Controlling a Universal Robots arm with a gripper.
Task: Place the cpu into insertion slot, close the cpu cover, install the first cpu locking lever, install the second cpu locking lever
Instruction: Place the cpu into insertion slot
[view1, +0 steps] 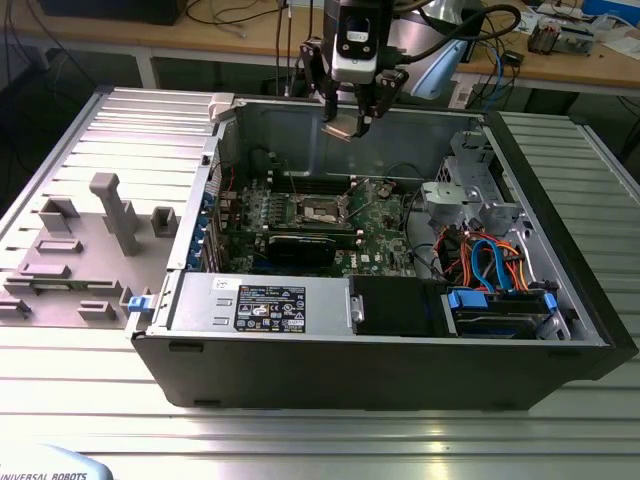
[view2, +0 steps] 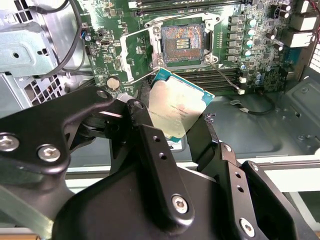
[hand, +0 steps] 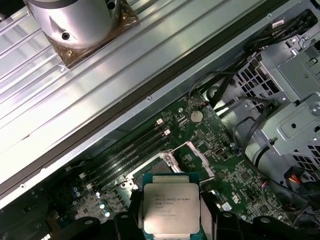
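My gripper (view1: 352, 120) hangs above the open computer case, shut on the cpu (view1: 340, 128), a small square chip with a silvery top. In both wrist views the cpu (view2: 177, 107) (hand: 170, 207) sits clamped between the two black fingers (view2: 145, 122). The insertion slot (view2: 182, 42) lies open below on the green motherboard, its dark contact field bare inside a silver rim; in the exterior view the insertion slot (view1: 320, 210) is well beneath the gripper. The cpu cover (hand: 195, 154) stands raised beside the slot. Thin wire locking levers (view2: 142, 75) stick out loose at the slot's sides.
A black graphics card (view1: 300, 245) lies in front of the slot. Drive cages and coloured cables (view1: 490, 260) fill the exterior view's right part of the case. The power supply (view1: 260, 300) runs along the near wall. A grey holder fixture with an upright post stands at the exterior view's left.
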